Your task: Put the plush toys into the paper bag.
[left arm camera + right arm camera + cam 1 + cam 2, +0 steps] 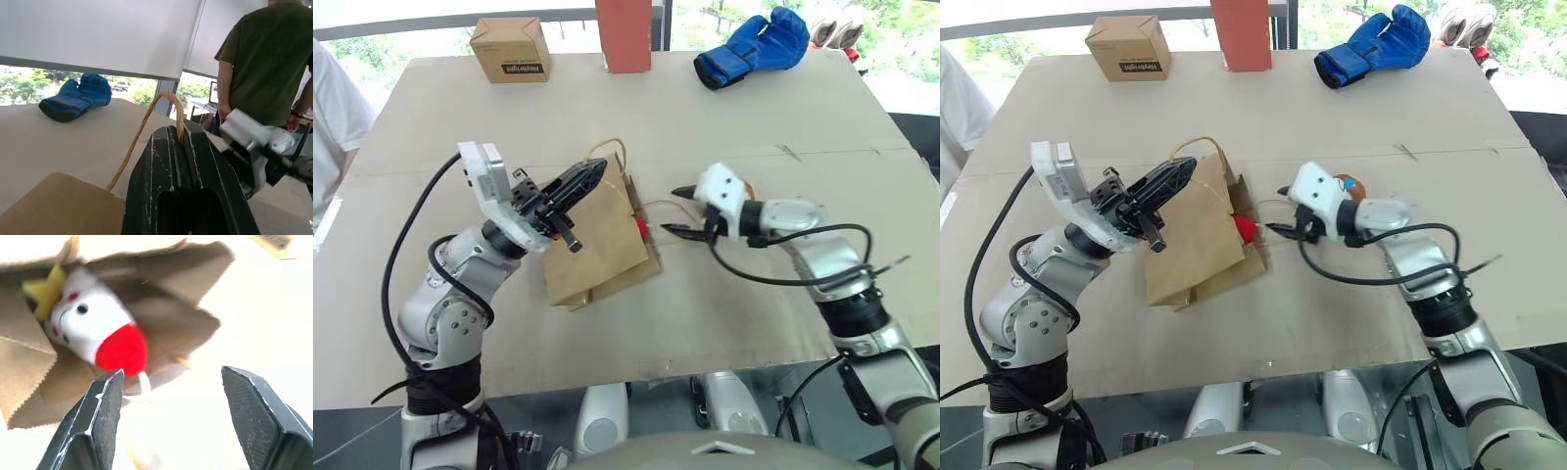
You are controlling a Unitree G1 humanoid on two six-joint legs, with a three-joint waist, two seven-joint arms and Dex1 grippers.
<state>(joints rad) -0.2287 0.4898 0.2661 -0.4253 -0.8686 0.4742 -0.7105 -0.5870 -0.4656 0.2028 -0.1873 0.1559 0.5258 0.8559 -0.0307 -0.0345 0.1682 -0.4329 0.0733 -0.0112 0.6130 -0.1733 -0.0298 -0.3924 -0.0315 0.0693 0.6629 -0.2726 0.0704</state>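
The paper bag (pixel 1193 240) lies on its side at mid-desk (pixel 1332 108), mouth toward the right gripper (pixel 677 211). The left gripper (pixel 592 174) has its jaws clamped on one loop handle (pixel 146 129), lifting that edge. The white plush toy (pixel 93 330) sits in the bag mouth (red tip outermost). The right jaws stand wide, empty, just beside it. The brown plush toy (pixel 1351 186) lies behind the right gripper.

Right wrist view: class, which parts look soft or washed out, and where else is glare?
Right wrist view: the white toy and paper bag are soft, the table bleached. Left wrist view: bright windows behind the blue glove.
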